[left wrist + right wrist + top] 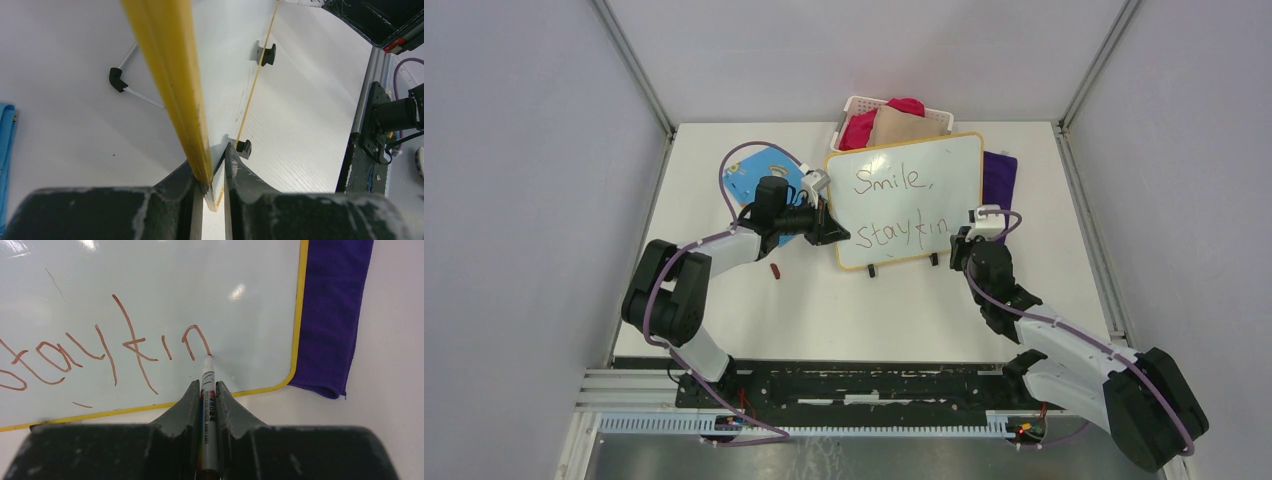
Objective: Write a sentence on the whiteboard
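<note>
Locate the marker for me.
Right wrist view: the marker is clamped in the right gripper, tip on the whiteboard at the end of the lower written line.

Glossy, smooth whiteboard [150, 280]; purple cloth [332, 315] matt, soft txtr.

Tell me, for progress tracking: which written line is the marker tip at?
The lower line, "stay kin", at its final n; "Smile," above lies clear of the marker.
</note>
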{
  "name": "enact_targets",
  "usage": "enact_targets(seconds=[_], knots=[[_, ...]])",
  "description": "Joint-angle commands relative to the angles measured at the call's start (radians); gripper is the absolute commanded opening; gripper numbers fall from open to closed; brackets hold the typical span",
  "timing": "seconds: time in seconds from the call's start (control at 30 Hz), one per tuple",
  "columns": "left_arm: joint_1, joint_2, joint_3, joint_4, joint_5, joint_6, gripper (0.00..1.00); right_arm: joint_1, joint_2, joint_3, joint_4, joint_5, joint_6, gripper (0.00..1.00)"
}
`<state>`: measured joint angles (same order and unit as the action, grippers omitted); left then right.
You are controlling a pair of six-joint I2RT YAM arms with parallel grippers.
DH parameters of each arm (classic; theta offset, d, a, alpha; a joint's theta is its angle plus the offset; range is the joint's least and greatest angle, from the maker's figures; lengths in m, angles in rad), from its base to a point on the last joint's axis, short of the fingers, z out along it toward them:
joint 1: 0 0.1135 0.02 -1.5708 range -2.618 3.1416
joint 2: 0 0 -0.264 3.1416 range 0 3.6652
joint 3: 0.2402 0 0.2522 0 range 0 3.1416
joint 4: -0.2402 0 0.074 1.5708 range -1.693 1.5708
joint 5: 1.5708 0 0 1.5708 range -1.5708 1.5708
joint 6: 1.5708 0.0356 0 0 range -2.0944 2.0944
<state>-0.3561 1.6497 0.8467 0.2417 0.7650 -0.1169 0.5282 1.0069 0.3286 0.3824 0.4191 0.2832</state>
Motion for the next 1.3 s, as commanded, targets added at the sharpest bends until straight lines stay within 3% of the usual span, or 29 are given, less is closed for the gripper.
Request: enact_targets(seconds=[0.0, 0.27, 0.7, 1.27], knots=[[-0.028, 0.043, -0.024, -0.176, -0.168, 0.126, 0.02, -0.004, -0.023, 0.006, 0.010, -0.005, 0.014, 0.00], [-0.029, 0.043, -0.024, -0.176, -0.172, 0.125, 0.02, -0.006, -0.085, 0.097, -0.034, 0.024, -0.011, 0.00], [-0.029, 0.041, -0.026, -0.174, -0.175, 0.124, 0.02, -0.056, 0.013, 0.219, -0.026, 0.021, -0.022, 0.00], [-0.030, 0.036, -0.027, -0.173, -0.177, 0.125, 0.02, -0.097, 0.074, 0.195, 0.000, 0.000, -0.008, 0.00]])
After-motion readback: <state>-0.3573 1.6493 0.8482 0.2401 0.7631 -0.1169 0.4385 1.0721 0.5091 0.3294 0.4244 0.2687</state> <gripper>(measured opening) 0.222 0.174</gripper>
